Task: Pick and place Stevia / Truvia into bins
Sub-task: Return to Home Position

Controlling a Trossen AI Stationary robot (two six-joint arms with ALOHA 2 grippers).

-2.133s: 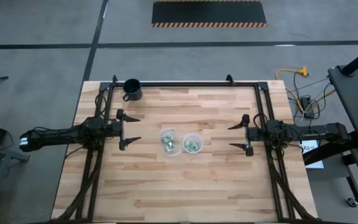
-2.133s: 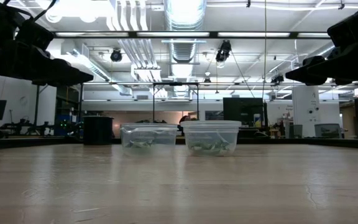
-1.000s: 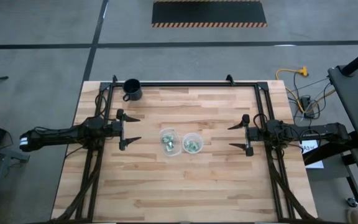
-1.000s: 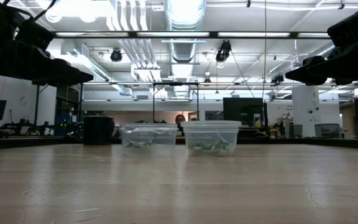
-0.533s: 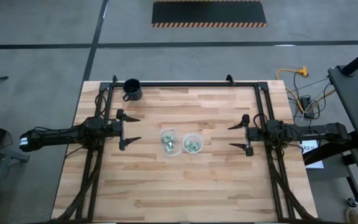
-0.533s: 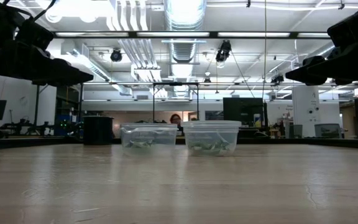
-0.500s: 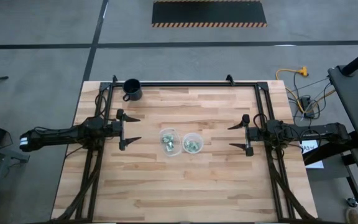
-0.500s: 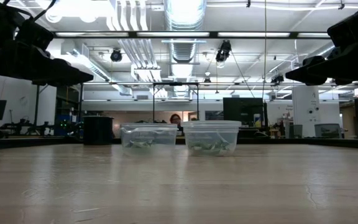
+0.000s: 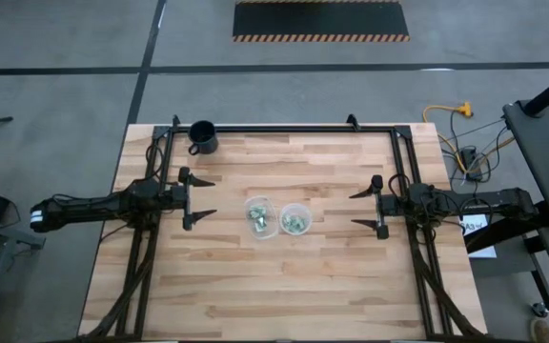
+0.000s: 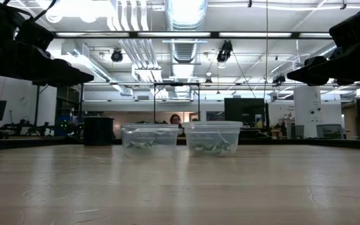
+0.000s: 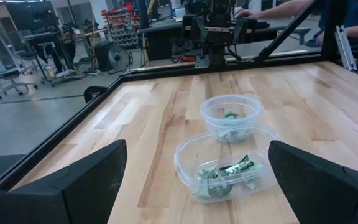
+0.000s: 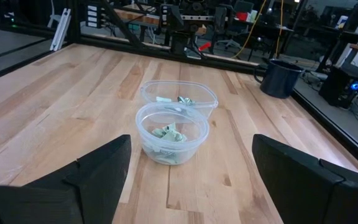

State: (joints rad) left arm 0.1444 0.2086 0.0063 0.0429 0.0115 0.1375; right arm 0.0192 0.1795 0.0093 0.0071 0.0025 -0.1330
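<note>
Green packets (image 9: 258,220) sit inside both bins (image 10: 149,127).
Left gripper (image 9: 208,197) and right gripper (image 9: 354,210) hover above the table (image 9: 303,286) at either side, fingers spread apart, holding nothing.

Packets (image 9: 258,220) lie inside two side-by-side bins (image 10: 149,127).

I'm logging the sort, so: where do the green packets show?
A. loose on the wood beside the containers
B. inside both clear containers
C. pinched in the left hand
B: the packets lie inside the left container and the right container, while the left hand is open and holds nothing.
</note>
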